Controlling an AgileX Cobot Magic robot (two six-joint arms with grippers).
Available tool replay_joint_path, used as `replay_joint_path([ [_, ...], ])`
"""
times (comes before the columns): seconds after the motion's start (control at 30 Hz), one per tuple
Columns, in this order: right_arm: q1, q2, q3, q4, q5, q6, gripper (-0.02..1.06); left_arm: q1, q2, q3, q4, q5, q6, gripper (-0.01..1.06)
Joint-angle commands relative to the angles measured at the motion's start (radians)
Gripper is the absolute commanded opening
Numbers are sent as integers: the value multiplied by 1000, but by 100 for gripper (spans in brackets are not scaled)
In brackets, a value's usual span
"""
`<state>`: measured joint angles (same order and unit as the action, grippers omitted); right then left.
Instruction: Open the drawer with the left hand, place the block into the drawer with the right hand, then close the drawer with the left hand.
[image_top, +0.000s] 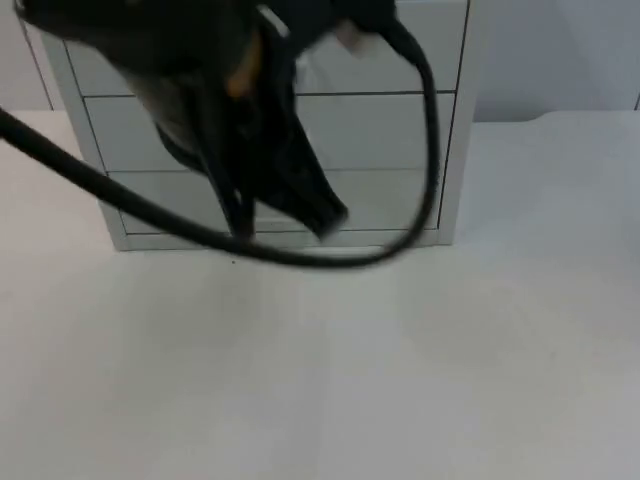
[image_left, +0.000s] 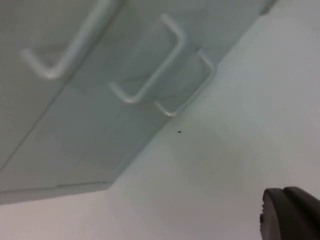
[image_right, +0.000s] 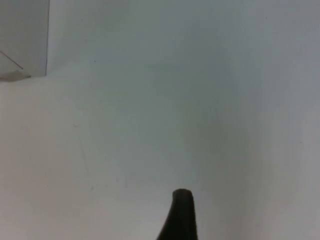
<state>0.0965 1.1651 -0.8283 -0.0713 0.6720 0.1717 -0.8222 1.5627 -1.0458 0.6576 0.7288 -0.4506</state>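
A white cabinet (image_top: 380, 140) with three shut drawers stands at the back of the table. My left gripper (image_top: 288, 225) hangs open in front of its bottom drawer (image_top: 385, 200), fingertips well above the table and holding nothing. The left wrist view looks along one black fingertip (image_left: 292, 215) at the cabinet front (image_left: 75, 140) with its three white bar handles: top (image_left: 70, 50), middle (image_left: 150, 70) and bottom (image_left: 187, 90), all still some way off. In the right wrist view a black fingertip (image_right: 182, 215) of the waiting right gripper stands over bare table, with a corner of the cabinet (image_right: 25, 40) beyond it.
The white table top (image_top: 320, 380) stretches in front of the cabinet and to its right. A grey partition wall (image_top: 560, 50) closes off the back. A small dark speck (image_left: 179, 132) lies on the table near the cabinet base.
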Motion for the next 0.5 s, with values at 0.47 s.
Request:
replay_joint_path([
  [0.47, -5, -7, 2, -5, -9, -38, 67, 469, -367, 5, -508, 10, 392, 0],
])
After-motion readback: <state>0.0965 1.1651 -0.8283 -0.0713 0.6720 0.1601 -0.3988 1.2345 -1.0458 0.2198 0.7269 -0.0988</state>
